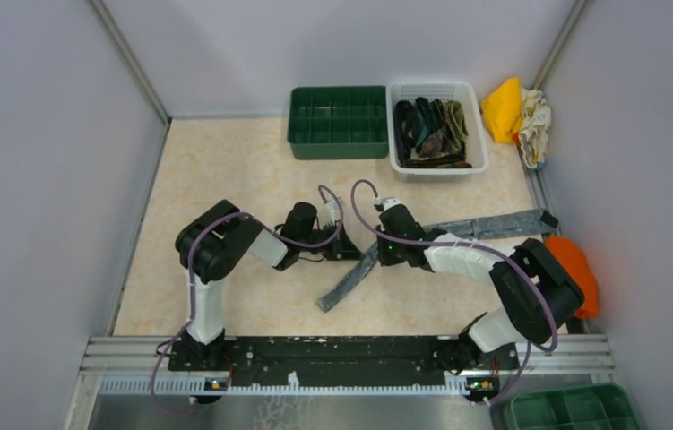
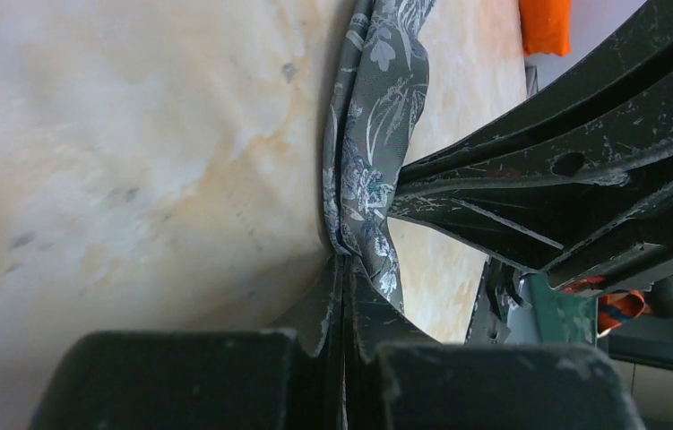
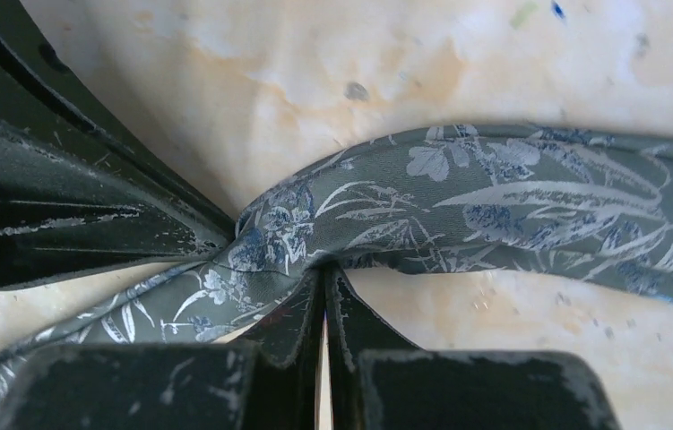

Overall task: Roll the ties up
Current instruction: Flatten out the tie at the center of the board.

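- Pinching the grey tie (image 1: 485, 226) at one spot, the left gripper (image 1: 350, 253) and the right gripper (image 1: 381, 255) are both clenched on its fabric. Their tips nearly meet, in front of the white basket (image 1: 437, 174) and off its left corner, toward the arm bases.
- The tie lies flat on the table and slantwise to the basket's front rim. A short tail runs from the pinch away from the basket toward the bases. The long run stretches out past the basket's right end, toward the orange cloth (image 1: 574, 269).
- The wrist views show the fabric bunched and folded upward between the two sets of fingers, with the folds running along the tie's length.
- The long run lies on the right arm's side and the short tail on the left arm's side. Judging from that, any rolling would have to travel along that slant, taking up the right-hand length.
- The other ties (image 1: 431, 134) sit inside the basket, untouched.
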`<state>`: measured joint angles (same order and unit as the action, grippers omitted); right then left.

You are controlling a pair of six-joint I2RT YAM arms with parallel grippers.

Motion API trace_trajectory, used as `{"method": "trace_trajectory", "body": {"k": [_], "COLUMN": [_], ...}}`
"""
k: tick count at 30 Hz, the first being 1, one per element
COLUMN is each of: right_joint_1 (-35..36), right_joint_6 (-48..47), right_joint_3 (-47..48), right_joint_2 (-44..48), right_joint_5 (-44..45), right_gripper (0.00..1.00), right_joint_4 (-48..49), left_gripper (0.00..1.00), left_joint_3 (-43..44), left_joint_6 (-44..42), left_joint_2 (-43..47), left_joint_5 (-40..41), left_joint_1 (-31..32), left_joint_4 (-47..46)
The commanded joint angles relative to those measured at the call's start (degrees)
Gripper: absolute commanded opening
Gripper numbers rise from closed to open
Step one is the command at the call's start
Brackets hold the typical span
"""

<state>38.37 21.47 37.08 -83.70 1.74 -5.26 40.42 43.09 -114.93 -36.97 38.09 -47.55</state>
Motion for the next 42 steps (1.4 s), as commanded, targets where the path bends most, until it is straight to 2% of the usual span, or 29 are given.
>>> {"method": "trace_trajectory", "body": {"k": [1,6,9,10,12,13,14,15,17,20,23,27,31,39,42], "right_joint_1": [-0.58,-0.72,-1.23,-1.25,-1.37,-1.91,-3.00,-4.46,-8.09,-15.04,-25.65,-36.85,-46.44,-54.64,-56.65], "right_joint_6": [6.40,16.62,19.77,20.97,24.40,26.28,27.35,28.85,33.13,30.80,23.32,17.85,14.77,12.89,12.42], "right_joint_3": [-1.44,-0.07,1.12,1.90,4.14,5.43,6.55,7.54,9.28,12.73,14.31,14.90,13.11,8.32,6.91], "right_joint_2": [4.23,12.73,16.50,17.23,18.25,18.63,19.05,19.47,20.26,19.00,17.03,14.42,11.55,2.93,0.38], "right_joint_5": [2.29,12.13,15.13,16.61,21.75,24.82,27.09,29.36,35.73,39.23,34.58,28.55,16.33,8.64,5.33], "right_gripper": [0.00,0.00,0.01,0.13,0.48,0.59,0.58,0.45,0.27,0.26,0.22,0.17,0.22,0.36,0.45], "right_joint_4": [-12.29,-23.60,-25.66,-26.89,-30.65,-32.73,-33.97,-34.96,-37.23,-39.07,-35.81,-32.28,-28.01,-21.59,-19.01], "left_gripper": [0.00,0.00,0.00,0.00,0.00,0.00,0.00,0.00,0.00,0.00,0.00,0.00,0.00,0.00,0.00], "left_joint_3": [1.68,2.63,1.10,0.48,-0.70,-1.30,-1.90,-2.58,-3.69,-4.70,-5.40,-6.74,-6.99,-7.47,-7.40], "left_joint_6": [-1.36,-4.98,-5.47,-5.80,-6.75,-7.08,-7.06,-6.90,-6.35,-6.12,-6.69,-7.17,-7.79,-8.31,-8.69], "left_joint_2": [-3.56,0.78,6.40,8.63,13.14,15.33,17.31,19.20,22.26,26.89,32.03,37.96,40.29,41.27,41.41], "left_joint_5": [1.32,7.05,11.35,12.95,15.85,17.09,17.92,18.25,17.52,16.26,16.29,16.31,16.84,18.23,19.30], "left_joint_1": [1.58,1.58,1.60,1.64,1.72,1.86,2.02,2.14,2.41,2.66,3.03,3.05,3.05,3.06,3.05], "left_joint_4": [7.83,16.12,19.97,21.49,24.34,25.47,26.19,26.73,27.23,29.36,32.02,33.29,35.33,35.93,36.26]}}
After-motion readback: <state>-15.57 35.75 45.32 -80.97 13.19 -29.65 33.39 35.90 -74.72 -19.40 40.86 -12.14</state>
